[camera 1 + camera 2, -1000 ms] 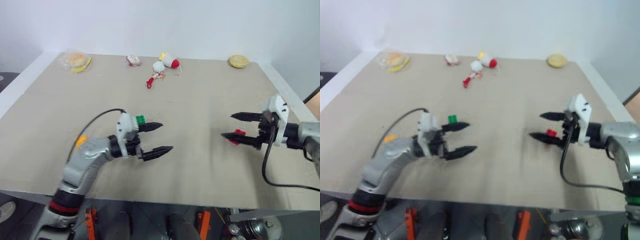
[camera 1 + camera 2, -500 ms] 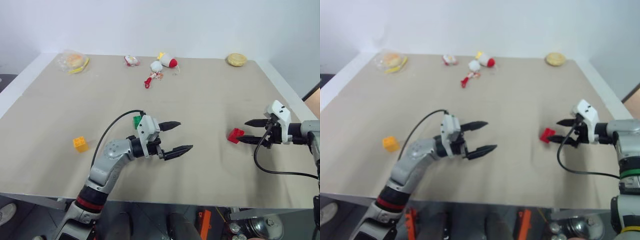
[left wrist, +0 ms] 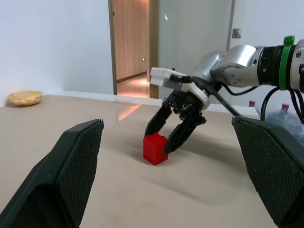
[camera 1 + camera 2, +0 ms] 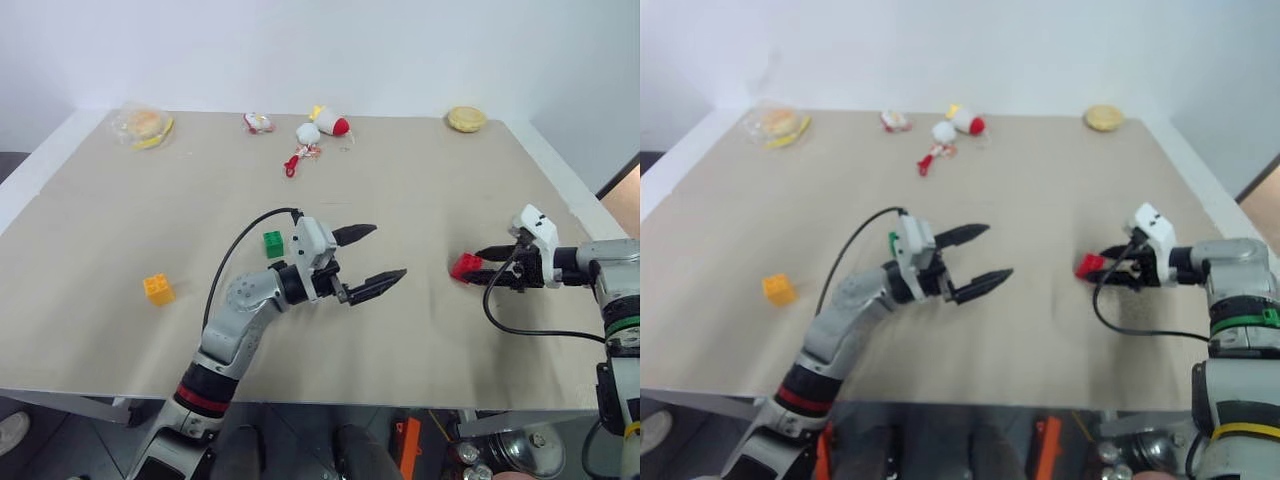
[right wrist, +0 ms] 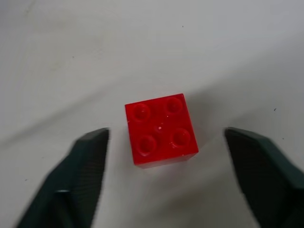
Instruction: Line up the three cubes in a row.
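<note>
Head view: we're seeing the left tool [image 4: 366, 258] hanging wide and empty mid-counter [image 4: 420, 180]. Green cube [image 4: 273, 244] is sitting just behind it, orange cube [image 4: 158, 289] well apart at left, red cube [image 4: 466, 266] at right.

Left wrist view: right tool [image 3: 167, 139] is straddling red, fingers not yet gripping.

Right wrist view: fingers [image 5: 84, 167] are flanking red with gaps, slightly off-centre. We're risking one finger landing first and skewing the cube. No readable writing.
</note>
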